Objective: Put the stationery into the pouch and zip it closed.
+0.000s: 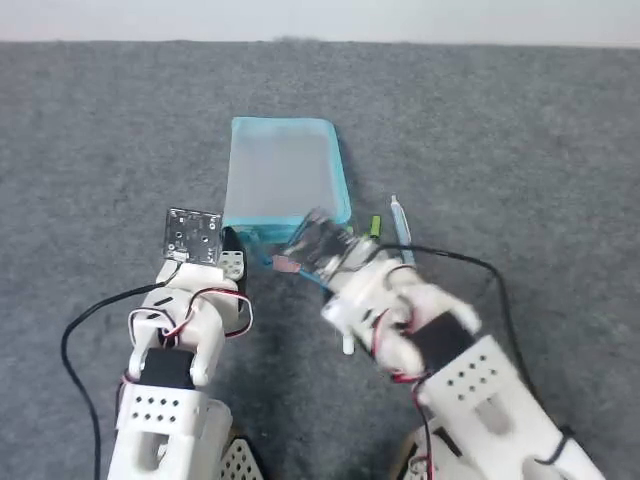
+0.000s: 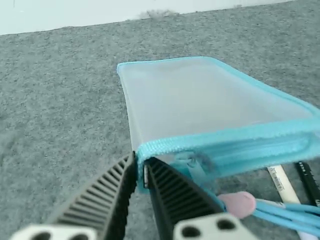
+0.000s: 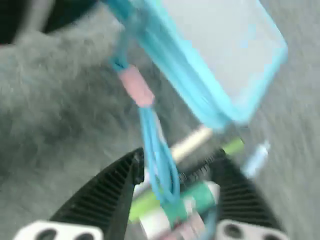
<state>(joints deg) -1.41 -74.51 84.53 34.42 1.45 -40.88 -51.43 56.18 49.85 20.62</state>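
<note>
The translucent pouch [image 1: 283, 172] with light-blue trim is at mid-table, its near edge held up off the table. My left gripper [image 2: 141, 172] is shut on the near left corner of its zipper edge [image 2: 220, 145]. From the zipper hangs a blue cord [image 2: 280, 212] with a pink bead [image 2: 239, 203]. My right gripper [image 3: 175, 185] stands open at the pouch's near right corner [image 1: 312, 245], and the cord loop [image 3: 159, 160] runs between its fingers. Under and beyond it lie pens: a green one [image 3: 160, 202], a white one [image 3: 192, 140] and a light-blue one [image 1: 402, 230].
Grey carpet [image 1: 520, 130] covers the table all around the pouch. Cables [image 1: 80, 330] trail from both arms near the front edge. A pale wall [image 1: 320, 18] bounds the far side.
</note>
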